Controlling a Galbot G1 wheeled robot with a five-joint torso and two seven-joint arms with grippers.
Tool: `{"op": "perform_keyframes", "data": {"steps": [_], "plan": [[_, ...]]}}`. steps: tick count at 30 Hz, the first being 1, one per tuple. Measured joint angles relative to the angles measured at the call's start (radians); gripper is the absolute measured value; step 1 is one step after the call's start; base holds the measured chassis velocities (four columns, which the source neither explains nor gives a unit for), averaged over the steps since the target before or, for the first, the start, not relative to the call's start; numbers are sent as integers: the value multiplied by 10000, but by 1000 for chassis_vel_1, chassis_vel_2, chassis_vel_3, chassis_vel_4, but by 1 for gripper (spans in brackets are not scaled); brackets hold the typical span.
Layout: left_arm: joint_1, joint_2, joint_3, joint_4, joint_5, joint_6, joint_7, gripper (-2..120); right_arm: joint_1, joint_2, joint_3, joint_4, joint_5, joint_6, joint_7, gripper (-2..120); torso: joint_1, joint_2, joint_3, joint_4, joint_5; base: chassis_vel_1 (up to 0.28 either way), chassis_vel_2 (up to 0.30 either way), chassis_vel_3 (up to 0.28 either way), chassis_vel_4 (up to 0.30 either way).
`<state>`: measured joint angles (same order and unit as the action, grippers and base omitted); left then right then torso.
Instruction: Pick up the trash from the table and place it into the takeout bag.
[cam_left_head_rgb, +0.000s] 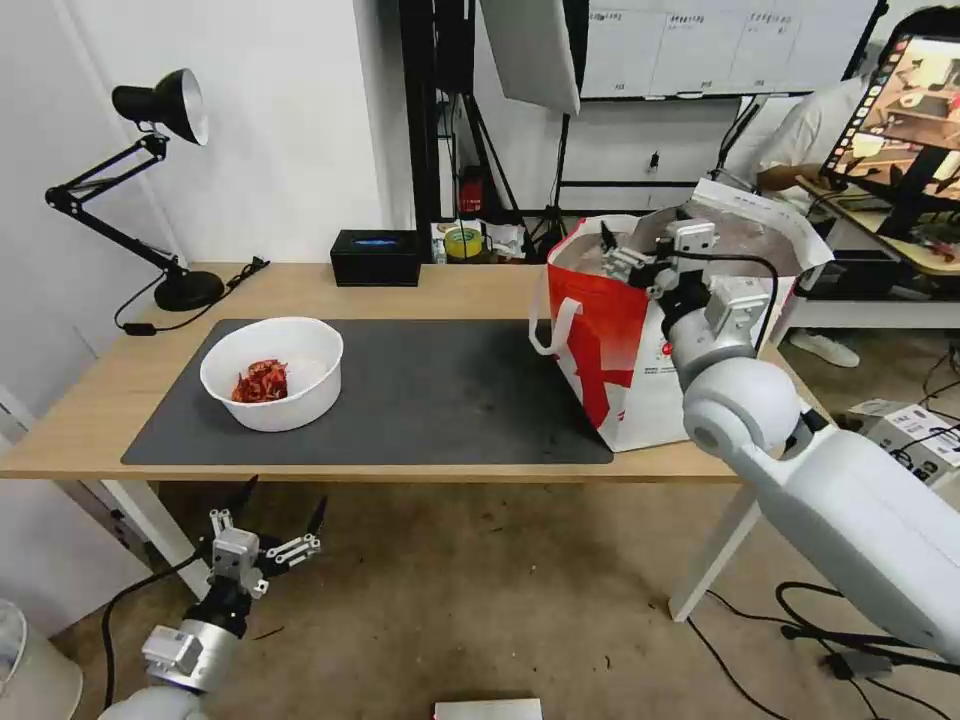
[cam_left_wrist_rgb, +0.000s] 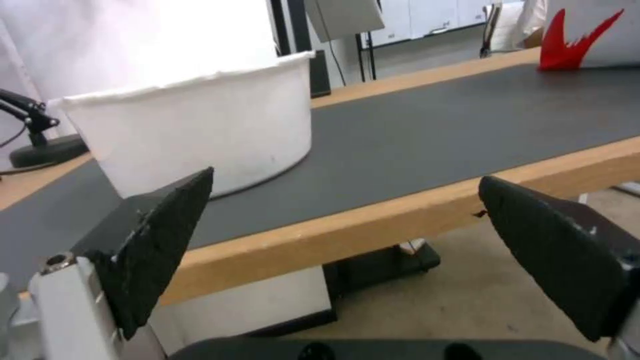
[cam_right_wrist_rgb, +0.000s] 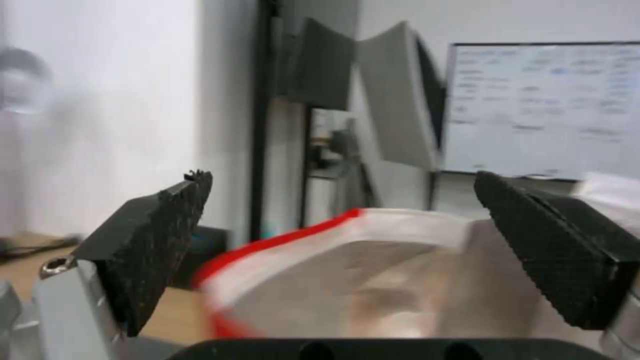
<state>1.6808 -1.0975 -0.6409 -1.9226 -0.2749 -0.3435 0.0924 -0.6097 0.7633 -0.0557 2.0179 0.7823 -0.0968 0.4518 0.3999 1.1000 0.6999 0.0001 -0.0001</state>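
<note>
A white round bowl (cam_left_head_rgb: 270, 372) with red scraps, the trash in view, sits on the left part of the dark mat (cam_left_head_rgb: 450, 400) on the table (cam_left_head_rgb: 300, 290). The white-and-red takeout bag (cam_left_head_rgb: 620, 340) stands open at the table's right end. My right gripper (cam_left_head_rgb: 622, 252) hovers open and empty over the bag's foil-lined mouth (cam_right_wrist_rgb: 373, 270). My left gripper (cam_left_head_rgb: 286, 492) is open below the table's front edge (cam_left_wrist_rgb: 373, 220), in front of the bowl (cam_left_wrist_rgb: 193, 135), with nothing between its fingers.
A black desk lamp (cam_left_head_rgb: 150, 180) stands at the table's back left corner. A small black box (cam_left_head_rgb: 376, 257) sits at the back edge. Cables lie on the floor at the right, by a white table leg (cam_left_head_rgb: 715, 560).
</note>
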Motion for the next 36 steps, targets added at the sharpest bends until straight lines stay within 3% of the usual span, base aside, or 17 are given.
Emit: {"op": "perform_keyframes", "data": {"steps": [12,25,36], "plan": [[-107,8,-89,105,-108,-3,-15,100,-3545,-435,1290,1570,-166,1431,-1943,100,0,1,0,-1,2,0,0,0,0],[-157,-60,-108,392,-117,-178,3,100,-7855,304,2933,1491,-2067,2711,-2050,100,0,0,0,-2,2,0,0,0,0],[-207,-53,-53,457,-127,-210,10,100,-9257,1265,3011,857,-3932,3477,-1779,100,1,0,-1,-2,1,0,0,0,0]]}}
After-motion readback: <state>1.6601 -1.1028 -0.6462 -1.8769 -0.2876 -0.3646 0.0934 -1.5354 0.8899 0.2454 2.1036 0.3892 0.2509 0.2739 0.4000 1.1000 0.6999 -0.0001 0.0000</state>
